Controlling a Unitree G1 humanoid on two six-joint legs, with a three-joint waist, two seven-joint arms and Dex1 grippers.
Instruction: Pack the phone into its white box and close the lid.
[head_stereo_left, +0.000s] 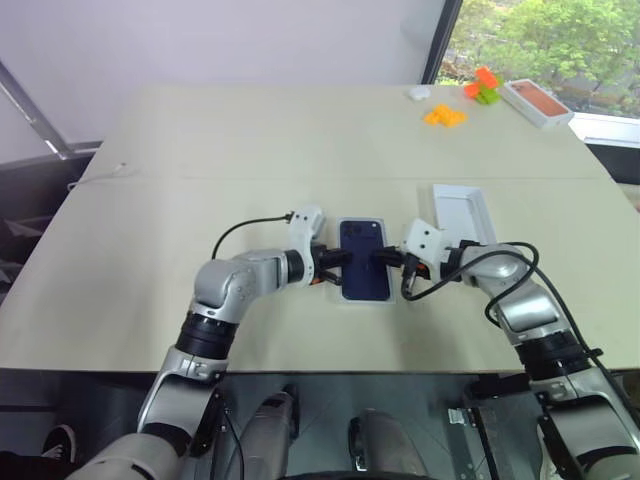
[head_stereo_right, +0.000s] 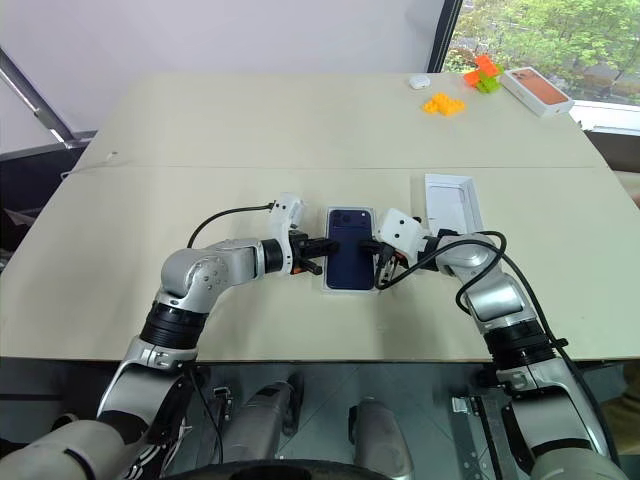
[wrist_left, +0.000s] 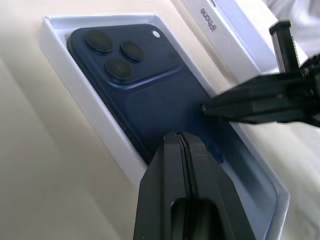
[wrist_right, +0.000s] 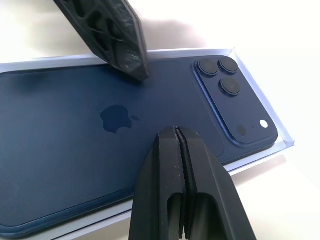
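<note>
Phone (wrist_right: 100, 125) lies back-up in white box (wrist_left: 90, 115) on tabletop (head_stereo_left: 250, 140). Left gripper (wrist_left: 186, 145) and right gripper (wrist_right: 176, 132) both closed, empty, tips over glossy back. Lid (head_stereo_left: 462, 212) just beside: light, stiff cardboard; take by long edges.

bright daylight from the window (head_stereo_left: 530, 40); wrist views glare-washed, near claws blurred.

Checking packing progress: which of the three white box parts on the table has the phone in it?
The shallow white cardboard box base between the two claws holds the navy-blue phone; the white lid beside it and the far orange-topped box don't.
</note>
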